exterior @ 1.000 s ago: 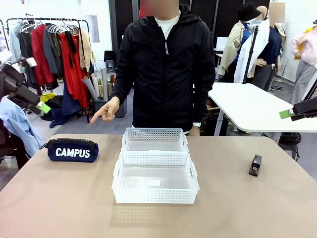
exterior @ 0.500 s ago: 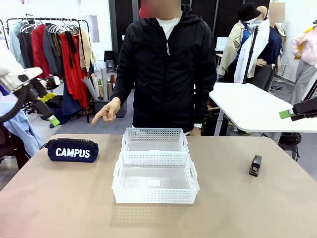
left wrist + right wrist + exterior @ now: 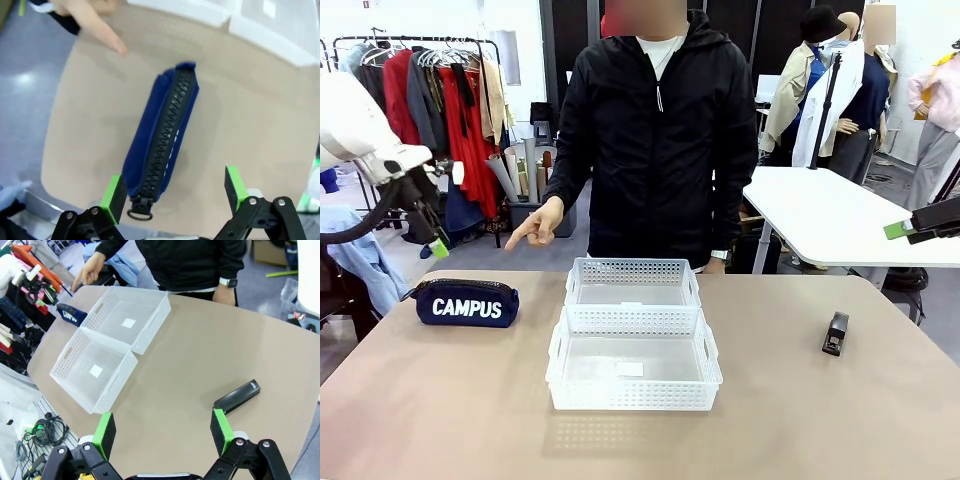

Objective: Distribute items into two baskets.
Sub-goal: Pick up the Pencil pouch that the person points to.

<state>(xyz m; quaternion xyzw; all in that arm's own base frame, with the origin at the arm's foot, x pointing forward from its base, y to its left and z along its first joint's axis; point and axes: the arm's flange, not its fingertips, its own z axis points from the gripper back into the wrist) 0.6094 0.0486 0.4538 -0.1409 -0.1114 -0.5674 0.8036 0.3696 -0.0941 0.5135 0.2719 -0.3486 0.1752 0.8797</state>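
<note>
The two white baskets sit end to end in the middle of the tan worktop, touching, so either arm can reach them; both are empty. The far basket looks slightly smaller than the near basket, and both are shallow rigid plastic with perforated mesh walls, cut-out handles and a small pale label on the floor. The items lie apart at opposite sides, one for each arm. The navy CAMPUS pouch is to the left of the baskets, a soft fabric tube with white lettering and a black zip along its top ending in a ring pull. The person's hand points an index finger down toward it, probably marking it as the next thing to take. The left hand hovers above the pouch, empty, its green pads spread wide across the pull end. The small black stapler, hard and wedge-shaped, lies to the right. The right hand waits high off that side, wide open and empty.
</note>
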